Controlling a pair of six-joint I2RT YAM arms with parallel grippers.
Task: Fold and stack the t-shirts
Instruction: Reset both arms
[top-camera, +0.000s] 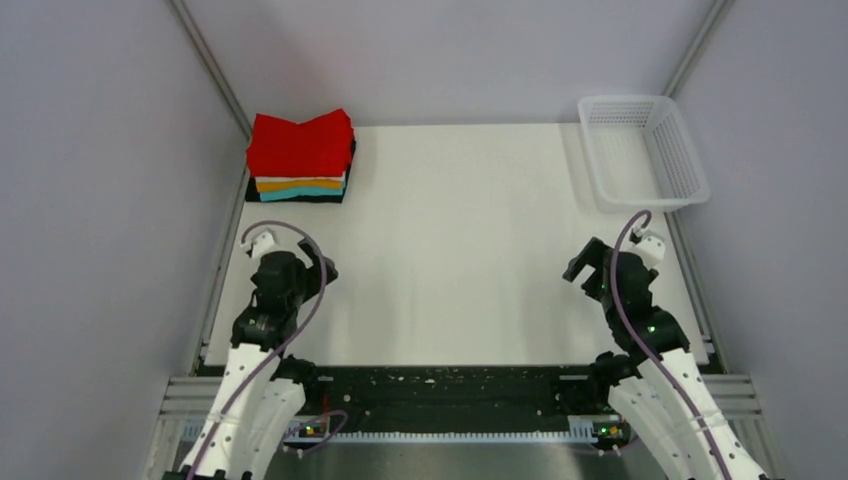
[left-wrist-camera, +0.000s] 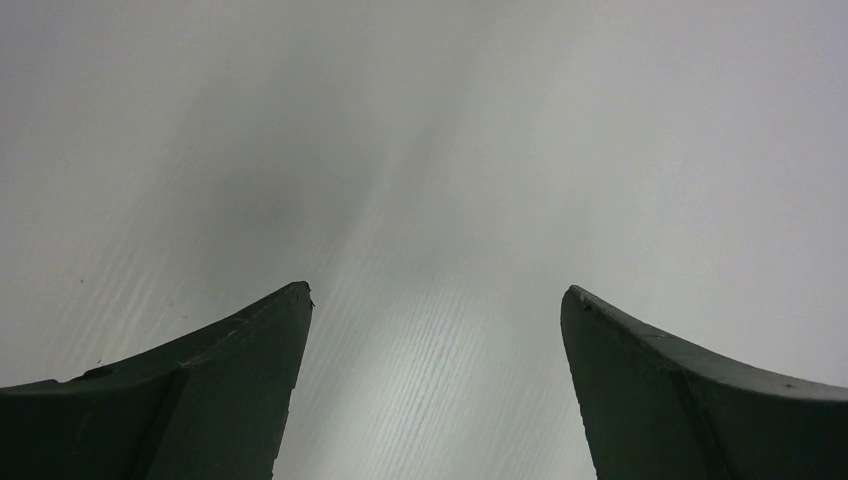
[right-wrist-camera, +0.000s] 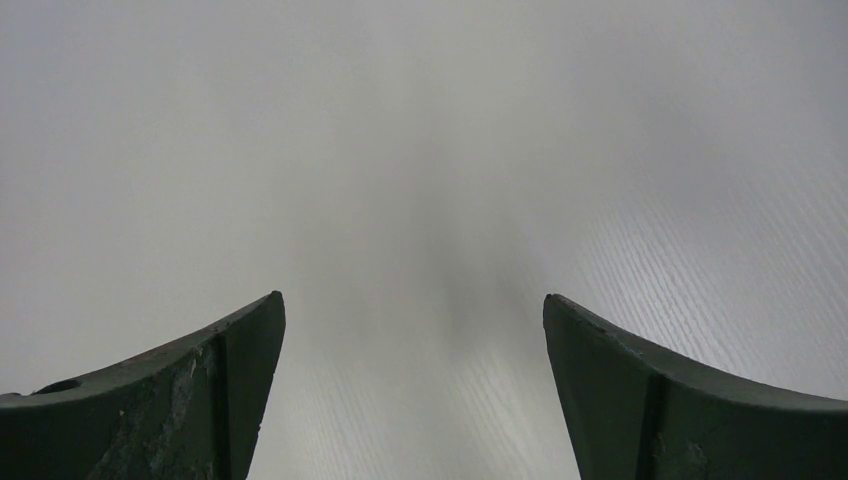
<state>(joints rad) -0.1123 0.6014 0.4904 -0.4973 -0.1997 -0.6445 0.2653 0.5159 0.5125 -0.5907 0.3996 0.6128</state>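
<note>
Left gripper (left-wrist-camera: 437, 300) and right gripper (right-wrist-camera: 413, 300) both gape wide, grasping nothing, poised over the table (top-camera: 470, 250). The t-shirts (top-camera: 300, 160) sit folded in one stack at eleven o'clock, red on top. With no loose shirt showing, the task looks finished.

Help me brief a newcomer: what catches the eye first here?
A bright red t-shirt tops a stack of folded t-shirts at the far left corner of the table. A white mesh basket sits at the far right corner. The left claw and right claw hang open near the front edge.
</note>
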